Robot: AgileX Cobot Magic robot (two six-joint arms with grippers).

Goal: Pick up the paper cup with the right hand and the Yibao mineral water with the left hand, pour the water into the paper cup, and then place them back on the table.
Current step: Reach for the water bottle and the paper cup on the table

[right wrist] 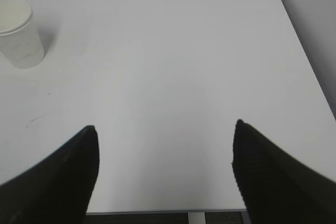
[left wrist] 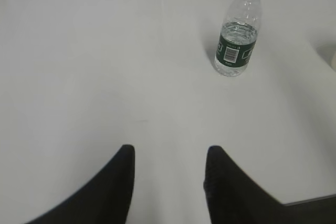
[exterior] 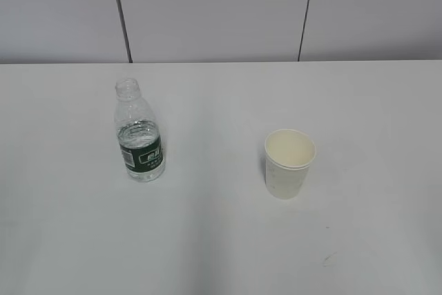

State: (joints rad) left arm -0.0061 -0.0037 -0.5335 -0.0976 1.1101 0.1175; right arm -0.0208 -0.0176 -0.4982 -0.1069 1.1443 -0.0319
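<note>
1. The bottle [exterior: 139,136] stands upright on the white tabletop [exterior: 221,240], on the left half as the exterior view shows it, closer to the far edge than to the near one. Its neck carries no cap, water fills about half of it, and a dark green label wraps its lower part.
2. The cup [exterior: 289,163] stands upright on the right half of the tabletop, well apart from the bottle and a little nearer the near edge. It is open at the top and its inside looks cream.
3. Neither arm shows in the exterior view.
4. The left gripper [left wrist: 169,156] hangs over bare tabletop near its near edge, fingers [left wrist: 119,182] spread with a clear gap and nothing between them. The bottle [left wrist: 237,35] stands well ahead of it and to its right.
5. The right gripper [right wrist: 165,135] hangs above the near edge of the tabletop, fingers [right wrist: 262,171] spread wide and released, nothing held. The cup [right wrist: 18,32] stands well ahead and far to its left, untouched.
6. A faint dark scratch mark [right wrist: 35,120] lies on the tabletop nearer the gripper than the cup.
</note>
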